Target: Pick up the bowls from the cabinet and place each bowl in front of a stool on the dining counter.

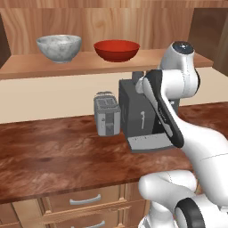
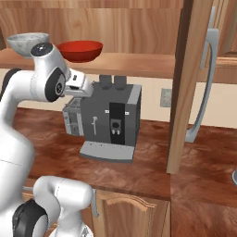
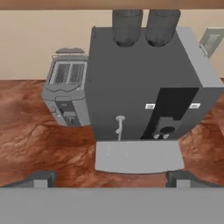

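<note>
While the arm is folded up in front of the shelf, your claw [image 3: 111, 178] shows as two dark tips set far apart at the bottom of the hand view, jaws wide and nothing between them. It looks down on a dark grey coffee machine [image 3: 144, 83] whose pale drip tray [image 3: 138, 156] faces the camera. A small silver toaster [image 3: 66, 92] stands just beside the machine, on its left in the hand view. Both sit on a reddish-brown wood-grain counter [image 1: 49, 156] against a cream wall.

Up above, the cabinet [image 1: 89, 20] stands open, and the bowls rest on its plain wooden shelf [image 1: 75, 67]. The grey marbled bowl [image 1: 59, 47] is on the left, the red bowl [image 1: 116, 50] near it on the right, the two apart and both upright. From the right base view you see an open cabinet door [image 2: 190, 83] edge-on with a long silver handle [image 2: 203, 88], to the right of the coffee machine. Drawer fronts [image 1: 84, 200] with silver pulls run under the near counter edge.
</note>
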### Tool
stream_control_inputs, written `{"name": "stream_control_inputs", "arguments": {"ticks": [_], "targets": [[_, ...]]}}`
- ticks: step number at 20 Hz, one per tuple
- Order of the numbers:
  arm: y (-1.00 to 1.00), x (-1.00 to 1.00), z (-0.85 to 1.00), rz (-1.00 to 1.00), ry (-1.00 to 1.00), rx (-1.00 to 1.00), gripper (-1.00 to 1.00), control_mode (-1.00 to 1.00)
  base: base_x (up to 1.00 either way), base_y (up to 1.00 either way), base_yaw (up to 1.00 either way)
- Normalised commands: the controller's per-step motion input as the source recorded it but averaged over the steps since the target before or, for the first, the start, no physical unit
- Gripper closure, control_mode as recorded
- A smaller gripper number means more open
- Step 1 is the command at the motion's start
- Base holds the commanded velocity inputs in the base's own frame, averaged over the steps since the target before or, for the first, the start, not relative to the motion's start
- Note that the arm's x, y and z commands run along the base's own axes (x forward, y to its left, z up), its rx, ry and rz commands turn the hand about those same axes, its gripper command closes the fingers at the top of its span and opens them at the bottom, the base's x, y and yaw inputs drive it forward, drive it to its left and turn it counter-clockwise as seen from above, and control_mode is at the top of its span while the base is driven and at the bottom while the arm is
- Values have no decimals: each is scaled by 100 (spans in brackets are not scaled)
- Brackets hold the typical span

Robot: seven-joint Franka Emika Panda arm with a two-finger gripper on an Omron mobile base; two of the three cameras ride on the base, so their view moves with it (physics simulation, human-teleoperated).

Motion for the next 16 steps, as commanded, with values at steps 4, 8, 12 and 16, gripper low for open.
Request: {"name": "stream_control_inputs", "arguments": {"ticks": [4,8,12,16], "targets": [[20,0,33,-7,-12,4,-100,-100,0,0,0],[7,0,37,-8,-3,13,-100,-100,0,0,0],[0,0,43,-5,0,18,-100,-100,0,0,0],[0,0,43,0,-1,16,-100,-100,0,0,0]]}}
